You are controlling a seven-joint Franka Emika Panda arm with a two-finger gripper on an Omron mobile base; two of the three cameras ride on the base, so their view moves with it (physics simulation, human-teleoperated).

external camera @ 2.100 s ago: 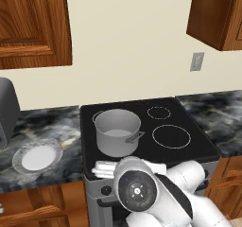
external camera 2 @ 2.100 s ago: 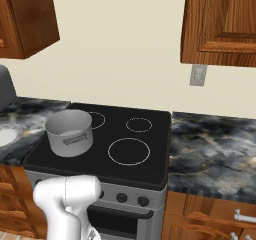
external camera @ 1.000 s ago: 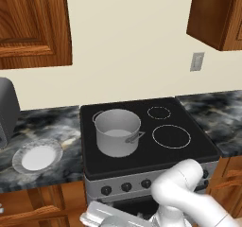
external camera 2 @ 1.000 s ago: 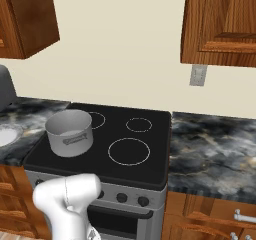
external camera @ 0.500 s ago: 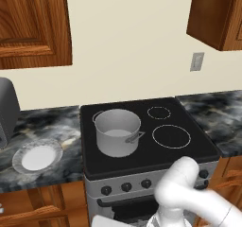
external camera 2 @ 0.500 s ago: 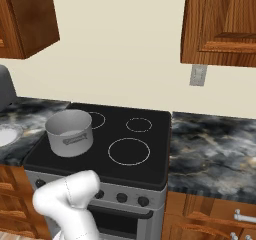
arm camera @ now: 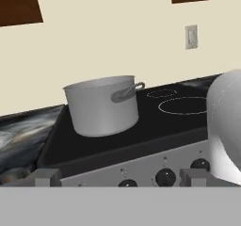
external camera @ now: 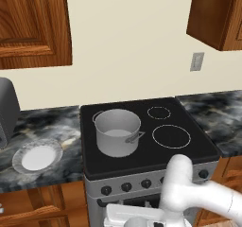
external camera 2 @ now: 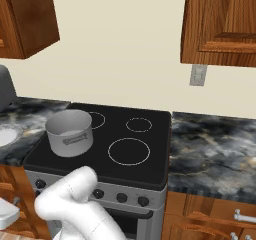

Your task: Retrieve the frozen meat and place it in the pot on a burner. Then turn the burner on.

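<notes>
The arm has folded low; gripper (arm camera: 120,177) jaws wide, empty, facing the pot (arm camera: 102,104) at 12 o'clock: go find the meat first.

You see a brushed grey steel pot (external camera: 117,131) on a black cooktop (external camera: 184,148) ringed in white, a dark marbled surface (external camera: 47,124), reddish-brown wooden cabinets (external camera: 33,25), and a cream wall (external camera: 127,46).

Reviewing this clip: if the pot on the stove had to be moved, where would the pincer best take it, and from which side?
Probably from above, on the pot's upright rim, jaws straddling the thin wall; its loop handles look small for the pincer.
</notes>
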